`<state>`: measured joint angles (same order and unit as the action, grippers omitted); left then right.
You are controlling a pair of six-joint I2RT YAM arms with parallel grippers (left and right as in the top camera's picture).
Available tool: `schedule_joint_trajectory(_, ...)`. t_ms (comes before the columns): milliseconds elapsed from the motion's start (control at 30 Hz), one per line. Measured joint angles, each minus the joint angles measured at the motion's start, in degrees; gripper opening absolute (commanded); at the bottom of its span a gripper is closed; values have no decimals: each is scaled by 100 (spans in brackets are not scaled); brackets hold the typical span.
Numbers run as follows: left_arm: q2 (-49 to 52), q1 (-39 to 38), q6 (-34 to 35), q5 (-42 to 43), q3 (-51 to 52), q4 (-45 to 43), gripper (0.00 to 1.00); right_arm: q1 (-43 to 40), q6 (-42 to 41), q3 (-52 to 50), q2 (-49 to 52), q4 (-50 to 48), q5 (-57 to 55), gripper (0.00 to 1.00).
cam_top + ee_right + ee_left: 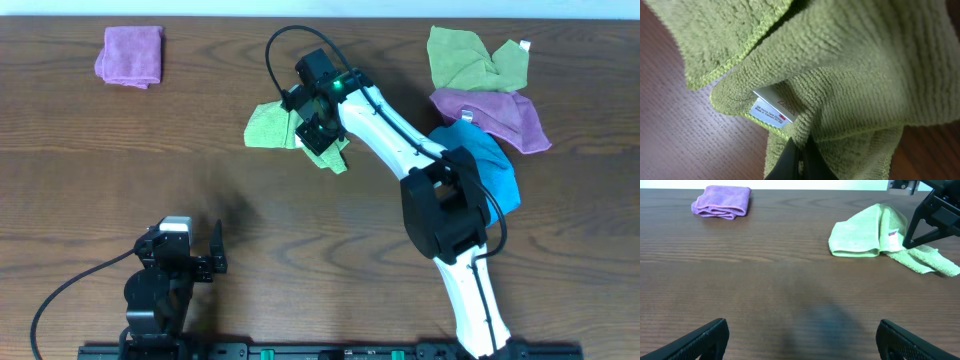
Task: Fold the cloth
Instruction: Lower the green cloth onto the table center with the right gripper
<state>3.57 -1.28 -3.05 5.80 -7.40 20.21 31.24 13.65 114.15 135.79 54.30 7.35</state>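
Dark wood table fills every view. The right gripper is pinched tight on a fold of the cloth, gripping the fabric just beside the white tag. The cloth lies bunched and partly doubled over in the middle of the table's far half, mostly under that gripper. Its long axis runs left to right, dipping slightly toward the near side at its right end. Bare wood lies open to its left and in front of it. To the right, well apart, sits a heap of an olive cloth, a purple cloth and a blue cloth. A folded purple cloth lies at the far left. The left gripper rests near the front edge, spread wide and empty.
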Motion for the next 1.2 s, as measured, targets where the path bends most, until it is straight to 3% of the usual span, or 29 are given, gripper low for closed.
schedule_joint_trajectory(267,0,0,2,0,0,0,95,0,-96,763,-37,468,-422,1)
schedule_joint_trajectory(667,0,0,0,-2,0,0,96,-396,-114,2142,-654,48,-2448,1)
schedule_joint_trajectory(800,0,0,2,-2,0,-2,95,-647,-127,2295,-658,411,-2406,1)
schedule_joint_trajectory(900,0,0,0,-2,0,-4,95,-597,-140,2302,-658,1222,-1840,1)
schedule_joint_trajectory(1033,0,0,2,0,0,0,95,-136,-63,2302,-658,2688,-533,19)
schedule_joint_trajectory(1067,0,0,2,-2,0,-2,95,13,-13,2302,-658,2933,-365,28)
schedule_joint_trajectory(1167,0,0,2,0,0,0,96,442,175,2302,-658,3206,-262,74)
schedule_joint_trajectory(1200,0,0,2,0,0,2,95,551,214,2302,-658,3161,-315,78)
